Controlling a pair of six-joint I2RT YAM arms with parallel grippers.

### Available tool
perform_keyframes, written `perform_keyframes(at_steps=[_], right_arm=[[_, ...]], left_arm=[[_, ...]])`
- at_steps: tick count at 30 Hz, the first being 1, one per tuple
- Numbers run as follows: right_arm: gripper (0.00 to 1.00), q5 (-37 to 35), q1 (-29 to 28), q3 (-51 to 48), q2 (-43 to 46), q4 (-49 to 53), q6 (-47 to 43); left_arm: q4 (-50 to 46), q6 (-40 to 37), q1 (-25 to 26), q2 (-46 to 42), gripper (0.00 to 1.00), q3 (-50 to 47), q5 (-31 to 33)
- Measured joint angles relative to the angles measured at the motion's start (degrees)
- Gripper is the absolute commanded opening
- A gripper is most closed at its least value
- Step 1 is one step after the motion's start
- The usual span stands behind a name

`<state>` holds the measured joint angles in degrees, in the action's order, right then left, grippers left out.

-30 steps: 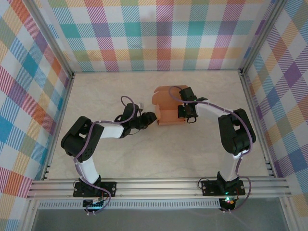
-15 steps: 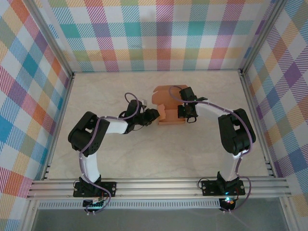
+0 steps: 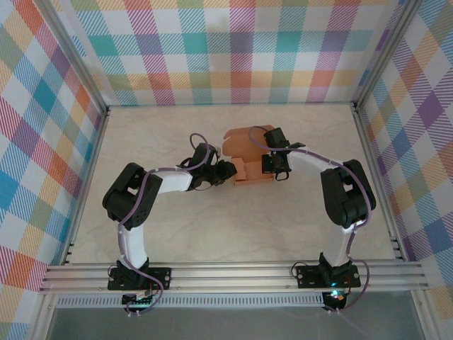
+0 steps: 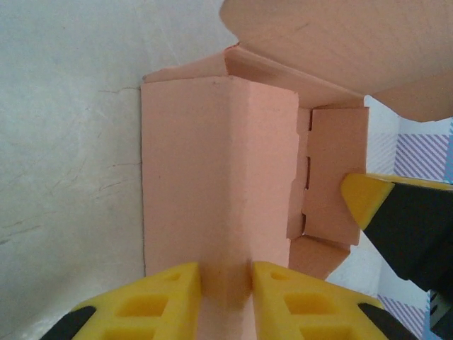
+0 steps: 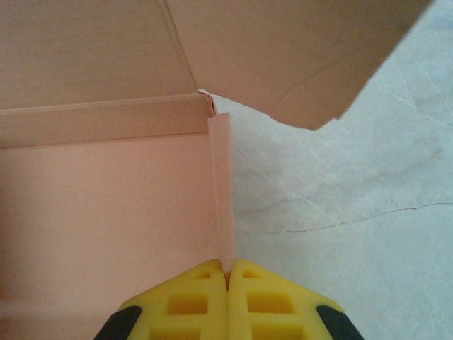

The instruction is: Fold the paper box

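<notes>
Right now your paper box [image 3: 249,154] sits mid-surface [image 3: 283,227], roughly half formed by my reckoning: the jaws of the left gripper [image 4: 226,289] pinch its doubled side wall [image 4: 219,177], those of the right gripper [image 5: 228,275] are pressed together on the thin opposite wall [image 5: 221,191], and the lid flap [image 5: 297,57] is not yet closed.

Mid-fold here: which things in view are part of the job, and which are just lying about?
In the job: paper box; left gripper, clamped on its folded side flap; right gripper, pinching the opposite wall.
Just surroundings: table, plaid walls, aluminium rail.
</notes>
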<state>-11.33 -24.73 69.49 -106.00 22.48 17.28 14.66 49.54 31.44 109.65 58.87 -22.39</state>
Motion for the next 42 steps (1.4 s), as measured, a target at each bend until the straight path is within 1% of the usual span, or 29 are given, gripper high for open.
perform_keyframes(at_steps=[4, 8, 11, 13, 15, 18, 25, 33, 35, 37, 42], right_arm=[[0.0, 0.0, 0.0, 0.0, 0.0, 0.0, -0.1], [0.0, 0.0, 0.0, 0.0, 0.0, 0.0, -0.2], [0.0, 0.0, 0.0, 0.0, 0.0, 0.1, -0.2], [0.0, 0.1, 0.0, 0.0, 0.0, 0.1, -0.2], [0.0, 0.2, -0.1, 0.0, 0.1, 0.1, -0.2], [0.0, 0.3, -0.1, 0.0, 0.1, 0.2, -0.2], [0.0, 0.4, -0.3, 0.0, 0.1, 0.2, -0.2], [0.0, 0.7, -0.5, 0.0, 0.1, 0.2, 0.4], [0.0, 0.9, -0.5, 0.0, 0.1, 0.1, 1.0], [0.0, 1.6, -0.5, -0.3, 0.3, -0.1, 2.0], [0.0, 3.1, -0.6, -0.9, 0.7, -0.5, 3.6]], left_arm=[[-1.6, -1.4, 0.2, 0.0, 0.27, 0.6, 0.9], [-5.8, -3.1, 0.5, 0.0, 0.33, 1.0, 2.5], [-9.1, -4.7, 1.0, 0.0, 0.34, 2.4, 4.1], [-12.0, -6.0, 1.4, 0.0, 0.32, 3.8, 5.3], [-14.8, -7.2, 1.8, 0.0, 0.27, 5.5, 6.4], [-18.2, -8.8, 2.4, 0.0, 0.24, 7.5, 7.4], [-28.2, -11.6, 3.7, 0.6, 0.22, 14.1, 11.3], [-36.3, -11.8, 6.2, 4.2, 0.21, 19.5, 17.1], [-38.1, -11.8, 6.8, 5.1, 0.19, 20.9, 18.9], [-40.1, -11.4, 7.3, 5.8, 0.14, 22.3, 21.0], [-43.6, -11.3, 8.1, 6.2, 0.07, 24.2, 25.4]])
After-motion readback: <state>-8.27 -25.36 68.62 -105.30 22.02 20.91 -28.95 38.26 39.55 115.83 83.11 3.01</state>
